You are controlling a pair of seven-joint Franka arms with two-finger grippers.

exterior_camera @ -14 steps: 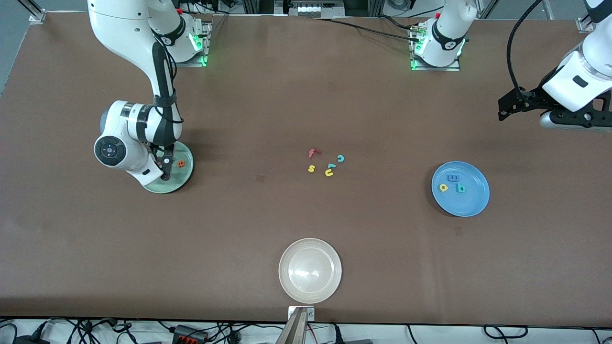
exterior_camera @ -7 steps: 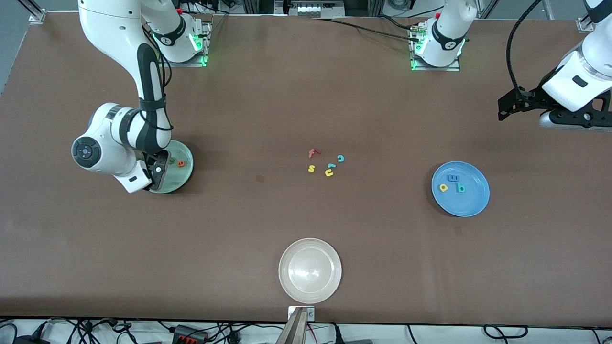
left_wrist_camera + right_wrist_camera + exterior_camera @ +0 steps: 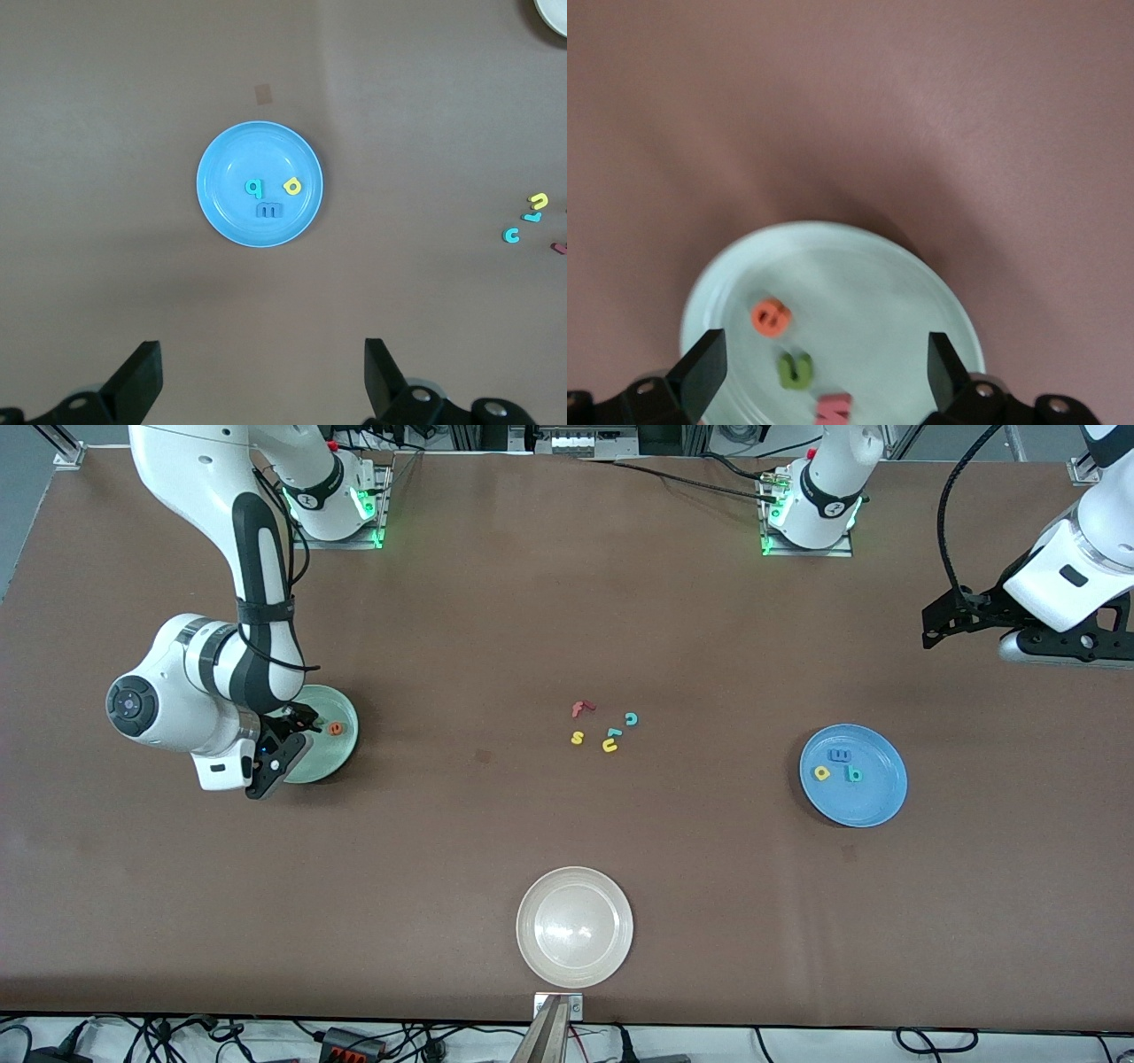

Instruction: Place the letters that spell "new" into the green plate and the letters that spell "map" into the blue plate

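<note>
Right gripper point(image 3: 819, 372) has lifted off the green plate point(image 3: 921, 292) with fingers spread and empty, leaving n, e and probably w in it, so both words look done.

Brown worktop point(image 3: 496, 629): three plates, five loose foam letters.
Green plate point(image 3: 341, 748) toward the right arm's end, partly covered by that arm; blue plate point(image 3: 873, 797) toward the left arm's end; white plate point(image 3: 574, 926) at mid-length, nearest the front camera. Between the green and blue plates, a close cluster lying flat: red f point(image 3: 580, 708), teal c point(image 3: 631, 718), yellow s point(image 3: 577, 737), yellow u point(image 3: 609, 746), and a small teal piece point(image 3: 613, 733) touching the u; its letter cannot be told.
</note>
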